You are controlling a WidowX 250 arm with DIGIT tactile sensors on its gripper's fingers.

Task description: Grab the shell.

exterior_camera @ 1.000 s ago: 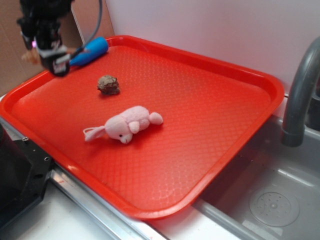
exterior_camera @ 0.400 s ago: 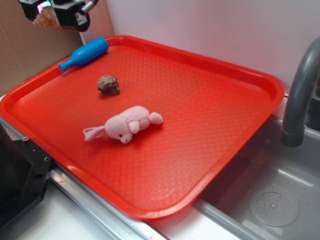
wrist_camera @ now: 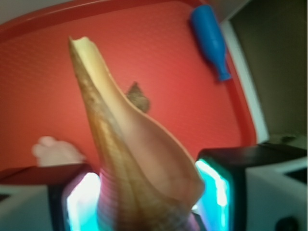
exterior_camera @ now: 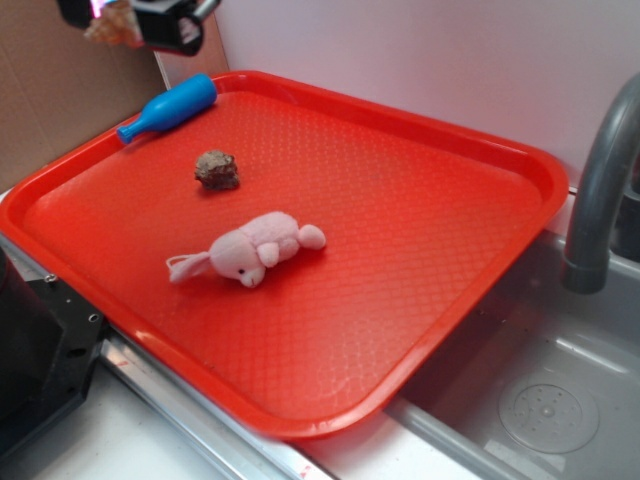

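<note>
The shell (wrist_camera: 130,144) is tan and cream, long and pointed, and it fills the middle of the wrist view with its tail pointing away. My gripper (wrist_camera: 149,197) is shut on its thick ridged end, with one finger (wrist_camera: 219,185) on each side. In the exterior view the gripper (exterior_camera: 140,20) hangs high above the tray's far left corner. There only the shell's (exterior_camera: 110,25) ridged end shows, at the gripper's left side. The shell is clear of the tray.
A red tray (exterior_camera: 420,260) holds a blue bottle-shaped toy (exterior_camera: 170,107) at its far left rim, a dark brown lumpy rock (exterior_camera: 217,170) and a pink plush (exterior_camera: 255,248). A grey faucet (exterior_camera: 600,180) and sink (exterior_camera: 540,400) lie to the right, with cardboard (exterior_camera: 50,110) behind at left.
My gripper has risen from just above the blue toy to the top of the frame and drifted right, carrying the shell with it. Nothing on the tray has moved.
</note>
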